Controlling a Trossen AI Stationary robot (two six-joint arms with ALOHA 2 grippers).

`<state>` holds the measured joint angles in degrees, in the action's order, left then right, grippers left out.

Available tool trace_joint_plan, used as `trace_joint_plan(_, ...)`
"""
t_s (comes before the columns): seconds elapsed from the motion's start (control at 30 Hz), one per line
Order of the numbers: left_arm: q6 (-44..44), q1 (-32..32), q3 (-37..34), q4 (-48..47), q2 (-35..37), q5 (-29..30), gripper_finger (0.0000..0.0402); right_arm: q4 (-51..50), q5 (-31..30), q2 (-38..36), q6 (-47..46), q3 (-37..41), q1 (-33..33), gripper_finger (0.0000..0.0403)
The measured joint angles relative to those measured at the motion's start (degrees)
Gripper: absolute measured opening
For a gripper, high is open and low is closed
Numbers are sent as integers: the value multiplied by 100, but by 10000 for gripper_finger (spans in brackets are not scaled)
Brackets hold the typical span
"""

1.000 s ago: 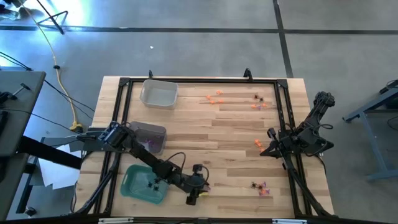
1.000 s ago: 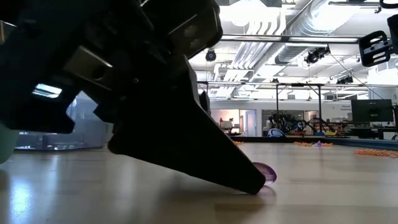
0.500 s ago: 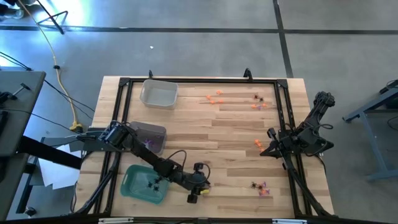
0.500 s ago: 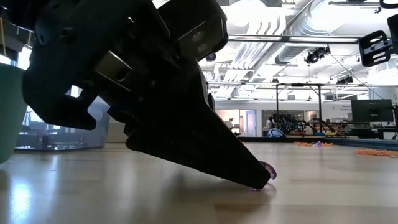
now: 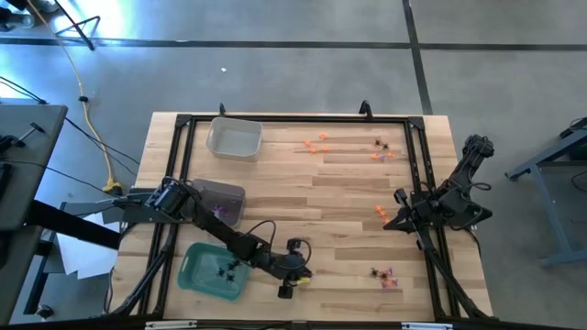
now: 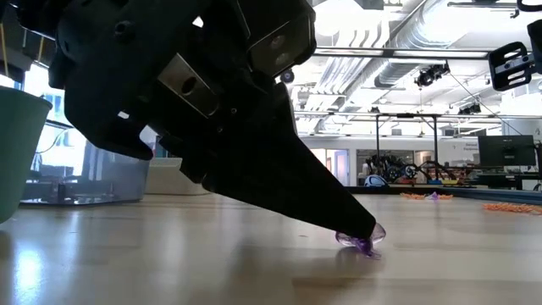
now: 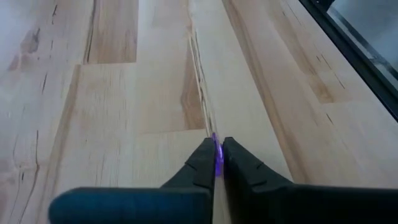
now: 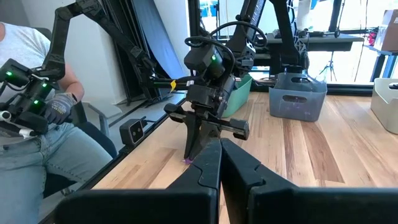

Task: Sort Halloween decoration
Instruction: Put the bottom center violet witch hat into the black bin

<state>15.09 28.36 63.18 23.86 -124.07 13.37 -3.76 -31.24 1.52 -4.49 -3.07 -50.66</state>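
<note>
1. Purple is what I read between my left gripper (image 7: 218, 155) fingers: a tiny translucent purple plastic trinket (image 6: 360, 241), pinched at the very tips. In the low view it sits right at the surface of the pale wooden table (image 5: 348, 192), so I cannot tell whether it is lifted clear or touching.
2. My left gripper (image 5: 295, 275) is low at the near edge of the table, just right of the green plastic tray (image 5: 213, 270). Its fingers are nearly closed, with only the trinket's thickness between them.
3. My right gripper (image 5: 401, 220) waits at the right side of the table, beside the frame rail. In its own wrist view the two fingers (image 8: 205, 168) lie pressed together with nothing between them.
4. Progress, as I judge it: sorting is started but far from finished. Small black spider-like trinkets (image 5: 225, 269) already lie in the green tray, and I see a purple tint inside the smoky grey tray (image 5: 221, 201) at the left. The clear plastic tray (image 5: 234, 139) at the far left looks empty.
5. Left to do: a scatter of orange trinkets (image 5: 317, 145) at the far middle, a mixed dark-and-orange group (image 5: 382, 151) at the far right, an orange cluster (image 5: 382, 213) near my right gripper, and a mixed cluster (image 5: 384, 276) at the near right.
6. My guess is the held purple piece belongs in the grey tray, which is farther back than the green one.
7. A person (image 8: 37, 106) sits beyond the table's near edge holding hand controls.
</note>
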Motion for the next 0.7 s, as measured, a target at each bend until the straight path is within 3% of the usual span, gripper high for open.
trace_joint_plan(0.5, 262, 11, -10, 79, 51, 69, 1, 1, 0, 0, 1, -2, 0, 0)
trace_joint_plan(0.7, 267, 41, -40, -462, 390, 105, 1, 1, 0, 1, 0, -1, 0, 0)
